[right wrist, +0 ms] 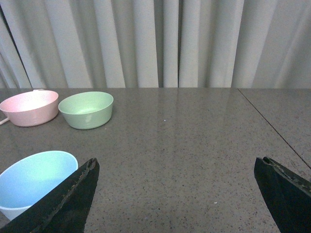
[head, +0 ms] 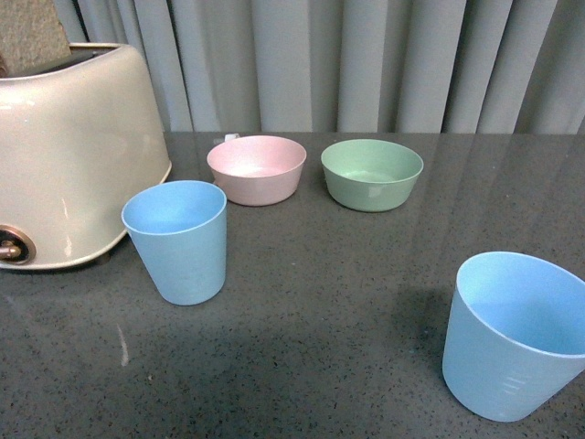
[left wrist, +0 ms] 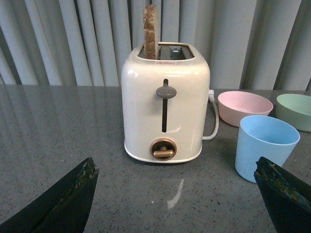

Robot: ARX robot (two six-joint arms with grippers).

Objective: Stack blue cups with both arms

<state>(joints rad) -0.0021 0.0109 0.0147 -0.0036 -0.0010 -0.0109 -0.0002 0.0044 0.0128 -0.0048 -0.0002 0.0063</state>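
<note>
Both blue cups stand upright, mouths up, well apart on the worktop (head: 320, 366). The left cup (head: 175, 242) is just right of the toaster (head: 64, 155); the right cup (head: 515, 337) is nearer, at the right edge. The left tool (left wrist: 175, 162) is spread wide and faces the toaster, so its cup lies right of its gap. The right tool (right wrist: 176, 162), also wide, faces bare worktop, its cup left of its gap. Each arm probably needs to shift inward.
</note>
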